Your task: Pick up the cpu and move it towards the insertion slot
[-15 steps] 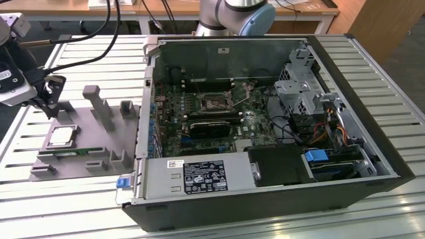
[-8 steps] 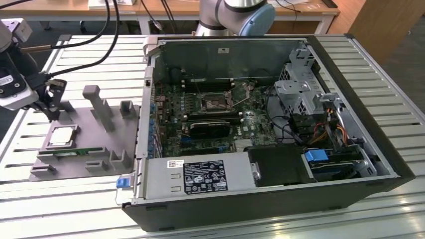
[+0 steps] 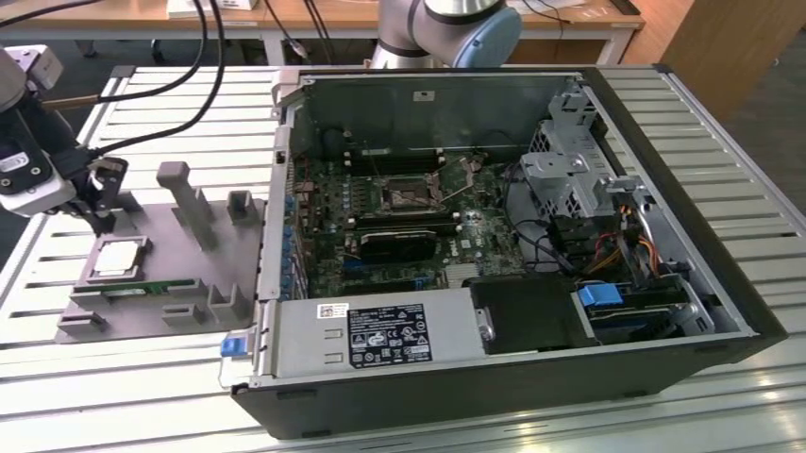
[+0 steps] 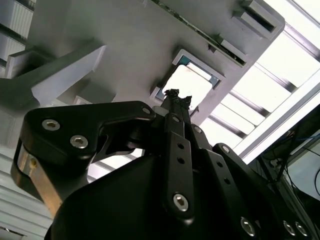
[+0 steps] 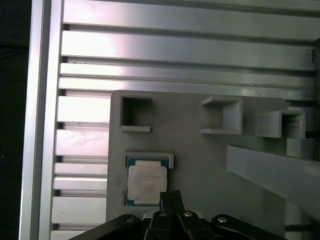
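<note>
The cpu (image 3: pixel 117 257), a small square chip with a silvery top, lies flat in its recess on the grey tray (image 3: pixel 233 255) at the exterior view's left. My gripper (image 3: pixel 102 225) hangs just above the tray, beside the chip's far edge and not touching it. In both wrist views the black fingertips (image 4: pixel 176 95) (image 5: pixel 170 196) are pressed together with nothing between them, next to the cpu (image 4: pixel 193 84) (image 5: pixel 146 183). The insertion slot (image 3: pixel 410 194), a metal-framed square socket, sits on the motherboard inside the open computer case.
The open computer case (image 3: pixel 504 245) lies on the slatted aluminium table (image 3: pixel 113 387), right of the tray. Upright grey posts (image 3: pixel 189 203) rise from the tray between the chip and the case. A thin green memory stick (image 3: pixel 145 286) lies on the tray below the chip.
</note>
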You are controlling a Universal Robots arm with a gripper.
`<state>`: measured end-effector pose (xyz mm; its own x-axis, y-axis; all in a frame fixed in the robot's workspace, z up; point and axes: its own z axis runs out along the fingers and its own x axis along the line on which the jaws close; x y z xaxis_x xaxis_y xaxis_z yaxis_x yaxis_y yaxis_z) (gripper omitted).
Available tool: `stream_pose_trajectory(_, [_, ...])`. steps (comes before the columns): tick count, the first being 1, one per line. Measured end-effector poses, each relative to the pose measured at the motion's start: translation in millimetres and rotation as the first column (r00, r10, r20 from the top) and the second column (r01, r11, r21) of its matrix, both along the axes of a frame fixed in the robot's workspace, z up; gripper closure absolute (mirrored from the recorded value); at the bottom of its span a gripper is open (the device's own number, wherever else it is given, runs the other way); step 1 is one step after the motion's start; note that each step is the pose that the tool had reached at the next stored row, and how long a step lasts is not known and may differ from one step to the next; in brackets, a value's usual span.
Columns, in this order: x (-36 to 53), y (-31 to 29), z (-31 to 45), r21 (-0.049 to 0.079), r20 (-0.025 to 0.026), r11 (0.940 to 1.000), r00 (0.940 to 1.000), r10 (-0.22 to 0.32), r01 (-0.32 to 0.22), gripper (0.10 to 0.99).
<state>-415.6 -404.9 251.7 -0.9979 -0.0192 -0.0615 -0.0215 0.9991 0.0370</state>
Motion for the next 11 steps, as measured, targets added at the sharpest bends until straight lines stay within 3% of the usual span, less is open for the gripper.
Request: stream_pose_trajectory(11, [-2.9, 0.0, -13.6, 0.0, 0.0056, 1.0, 1.0, 0.0, 0.0, 0.984])
